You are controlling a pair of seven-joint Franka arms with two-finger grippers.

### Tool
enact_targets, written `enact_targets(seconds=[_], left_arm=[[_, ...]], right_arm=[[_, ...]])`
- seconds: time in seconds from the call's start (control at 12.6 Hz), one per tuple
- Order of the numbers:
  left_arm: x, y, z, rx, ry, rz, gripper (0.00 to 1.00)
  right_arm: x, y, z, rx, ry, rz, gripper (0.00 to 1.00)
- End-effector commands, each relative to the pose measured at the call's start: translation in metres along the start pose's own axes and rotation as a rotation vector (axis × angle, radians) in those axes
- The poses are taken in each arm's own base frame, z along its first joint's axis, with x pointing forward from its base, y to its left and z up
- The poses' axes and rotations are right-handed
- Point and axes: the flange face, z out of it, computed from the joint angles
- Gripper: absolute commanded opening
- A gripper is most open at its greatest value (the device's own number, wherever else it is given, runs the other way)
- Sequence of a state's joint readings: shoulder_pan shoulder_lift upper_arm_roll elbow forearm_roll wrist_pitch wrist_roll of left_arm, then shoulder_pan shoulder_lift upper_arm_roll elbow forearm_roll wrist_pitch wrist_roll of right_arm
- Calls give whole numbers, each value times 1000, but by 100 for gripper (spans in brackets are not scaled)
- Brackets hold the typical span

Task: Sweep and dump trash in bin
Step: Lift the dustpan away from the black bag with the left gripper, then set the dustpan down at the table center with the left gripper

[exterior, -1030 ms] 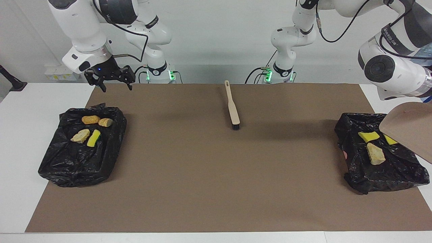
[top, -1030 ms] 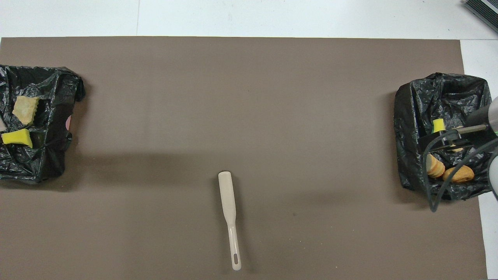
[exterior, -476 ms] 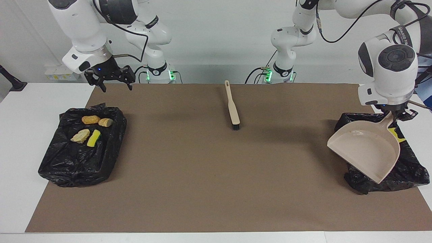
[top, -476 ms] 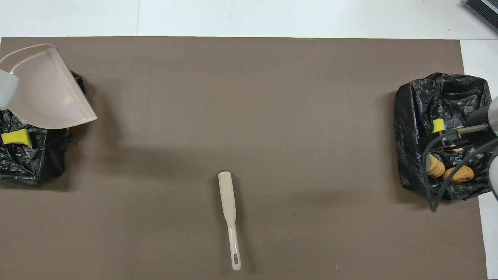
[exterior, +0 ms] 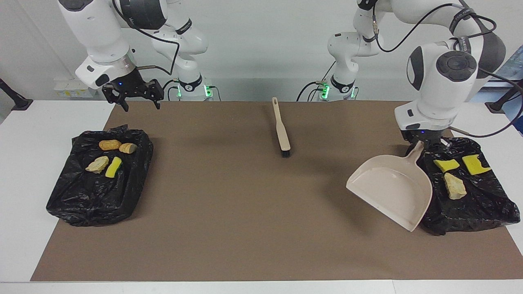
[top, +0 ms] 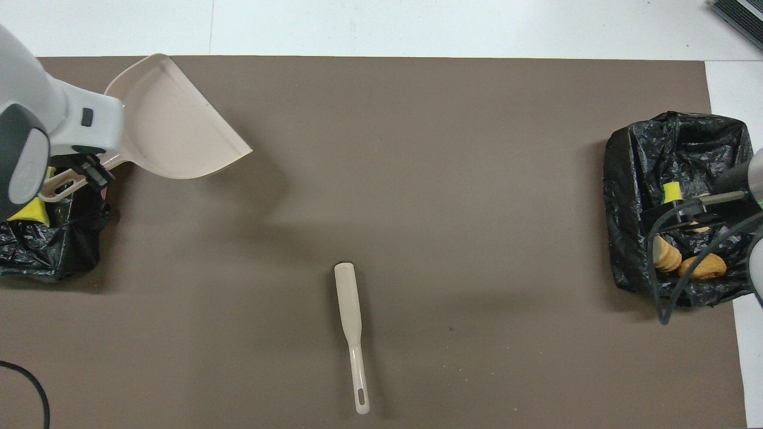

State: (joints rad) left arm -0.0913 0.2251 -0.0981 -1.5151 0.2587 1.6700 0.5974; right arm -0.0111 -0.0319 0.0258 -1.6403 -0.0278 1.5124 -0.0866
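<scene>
Trash point(exterior: 449, 165) lies in two black-lined bins, one at each end of the table point(exterior: 24, 163); none shows on the brown mat point(exterior: 245, 212).

Left hand point(exterior: 423, 143) is clamped on the handle of a beige dustpan point(exterior: 390, 190), gripping it up in the air beside the bin point(exterior: 470, 208) at the left arm's end. The pan looks empty and tilts with its mouth down toward the mat's middle, its handle over the bin's edge. That pose suggests it has been tipped out and now needs setting down. In that bin rest two yellow sponge pieces and one tan lump point(exterior: 454, 185).

Right hand point(exterior: 132, 98) hangs with its fingers spread and nothing between them, over the other bin point(exterior: 98, 179), waiting. That bin holds two orange-tan lumps, a pale lump and a green-topped sponge point(exterior: 113, 167).

Between the bins, near the robots, a beige brush point(exterior: 281, 130) lies flat on the mat with its bristles pointing away from them, untouched. By my reading, the sweeping is done.
</scene>
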Motion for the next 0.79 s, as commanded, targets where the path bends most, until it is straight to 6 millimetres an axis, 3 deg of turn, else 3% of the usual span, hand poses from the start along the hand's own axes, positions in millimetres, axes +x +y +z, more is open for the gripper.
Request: enact_targets(seconds=[0.0, 0.16, 0.4, 0.71], left_arm=[[32, 46, -4, -56, 25, -161, 0], [82, 98, 11, -112, 38, -343, 0], [140, 156, 28, -163, 106, -543, 0], [177, 195, 42, -291, 172, -745, 0]], right_arm=[[-6, 1, -1, 10, 20, 22, 100], [-5, 1, 0, 11, 19, 22, 100], [-6, 1, -1, 10, 20, 22, 100], [-6, 1, 0, 10, 19, 22, 100]])
